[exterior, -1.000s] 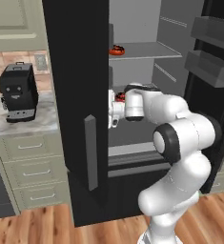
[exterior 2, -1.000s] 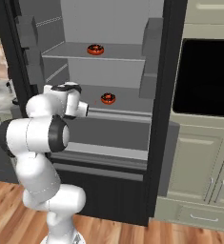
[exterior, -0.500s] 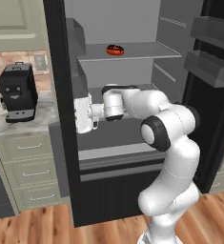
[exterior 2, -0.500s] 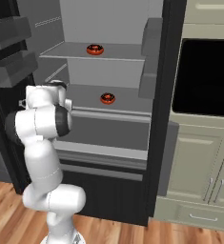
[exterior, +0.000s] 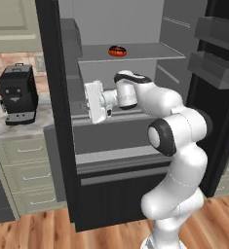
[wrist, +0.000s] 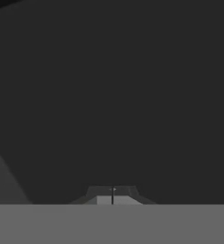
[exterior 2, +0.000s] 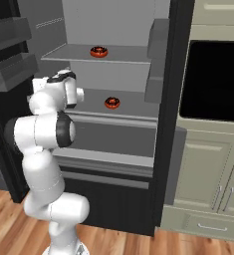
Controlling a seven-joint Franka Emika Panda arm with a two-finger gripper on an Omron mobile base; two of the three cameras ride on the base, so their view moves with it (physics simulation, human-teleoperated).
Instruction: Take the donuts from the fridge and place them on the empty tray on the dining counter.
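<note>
Donuts (exterior 2: 112, 102) right of end effector (exterior: 88, 102) (closed)

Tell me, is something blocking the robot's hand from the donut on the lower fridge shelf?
Nothing visible stands between them. The shut gripper points toward the fridge's left door, away from the lower donut, which sits uncovered on its shelf.

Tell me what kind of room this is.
A home-style kitchen, rendered: an open black fridge with donuts on its grey shelves, a built-in oven set in pale green cabinets, and a black coffee machine on a marble counter.
</note>
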